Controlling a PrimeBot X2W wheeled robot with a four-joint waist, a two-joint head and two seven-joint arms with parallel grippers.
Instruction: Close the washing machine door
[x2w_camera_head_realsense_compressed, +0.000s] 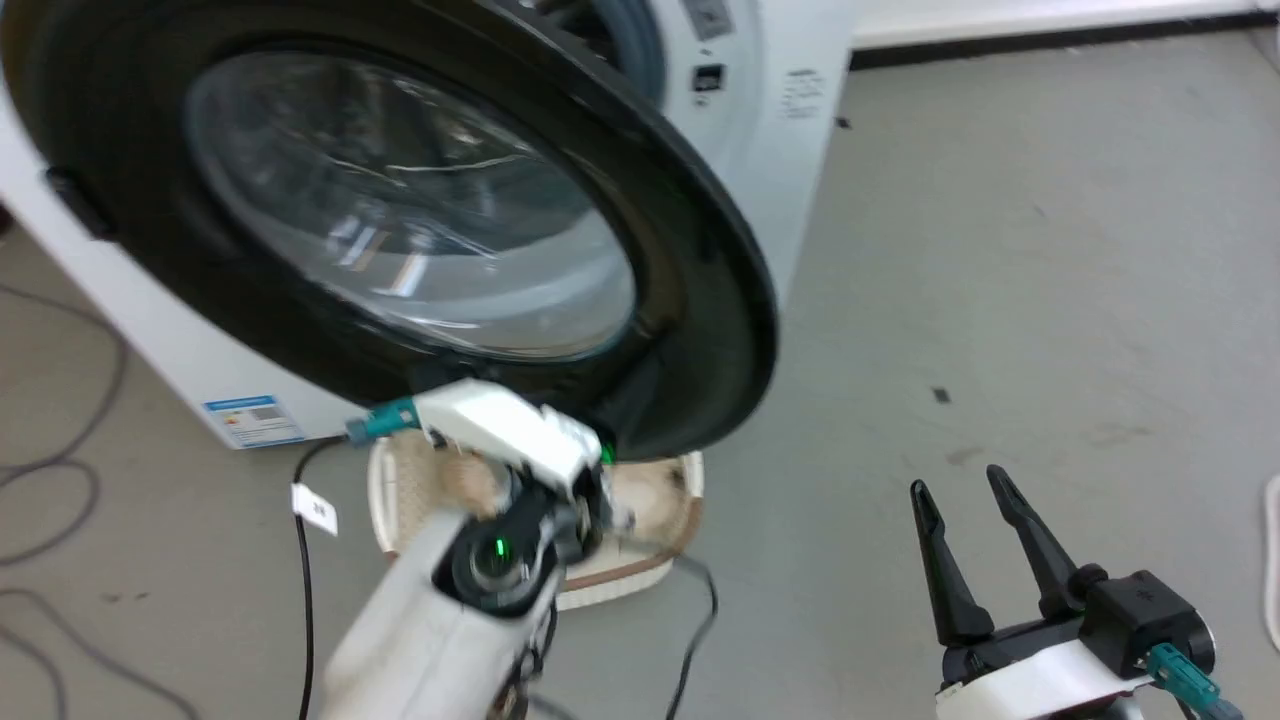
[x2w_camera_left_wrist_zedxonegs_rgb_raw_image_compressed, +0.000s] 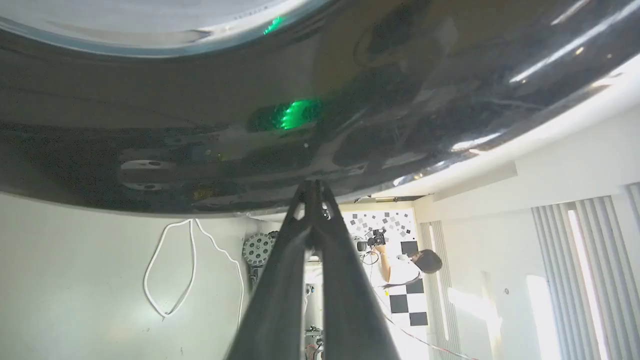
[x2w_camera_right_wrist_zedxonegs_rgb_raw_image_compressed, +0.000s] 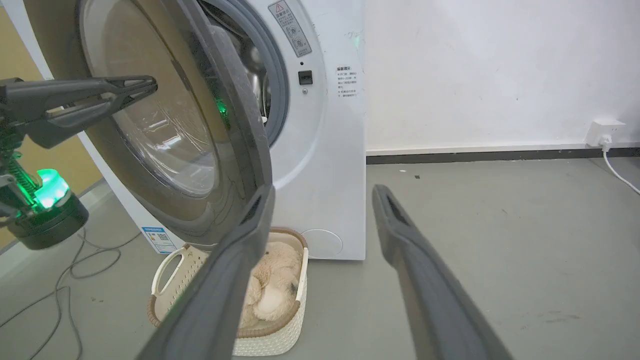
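Closest to the head camera, the left arm's pale forearm rises from 7 o'clock toward the middle of the view, its wrist just under the lower rim of the washing machine door (x2w_camera_head_realsense_compressed: 400, 200). The left claw (x2w_camera_left_wrist_zedxonegs_rgb_raw_image_compressed: 312, 189) has its two dark fingers pressed together with nothing between them. In its own wrist view the tips lie at the edge of the door's glossy black rim; whether they touch it or stop just short cannot be told.

The right claw (x2w_camera_head_realsense_compressed: 957, 482) sits at 4 o'clock in the head view, well apart from the door, with its fingers spread and empty over the grey floor (x2w_camera_head_realsense_compressed: 1000, 250).

The door stands partly open, swung out from the washing machine (x2w_camera_head_realsense_compressed: 770, 150) and filling the head view from 9 to 1 o'clock. In the right wrist view a gap at its free edge shows the grey gasket (x2w_camera_right_wrist_zedxonegs_rgb_raw_image_compressed: 280, 90) behind. A white woven basket (x2w_camera_right_wrist_zedxonegs_rgb_raw_image_compressed: 280, 340) stands on the floor directly below the door, at the foot of the machine, with a cream plush toy (x2w_camera_right_wrist_zedxonegs_rgb_raw_image_compressed: 272, 295) inside. A blue sticker (x2w_camera_head_realsense_compressed: 252, 420) shows low on the machine's front at 8 o'clock.
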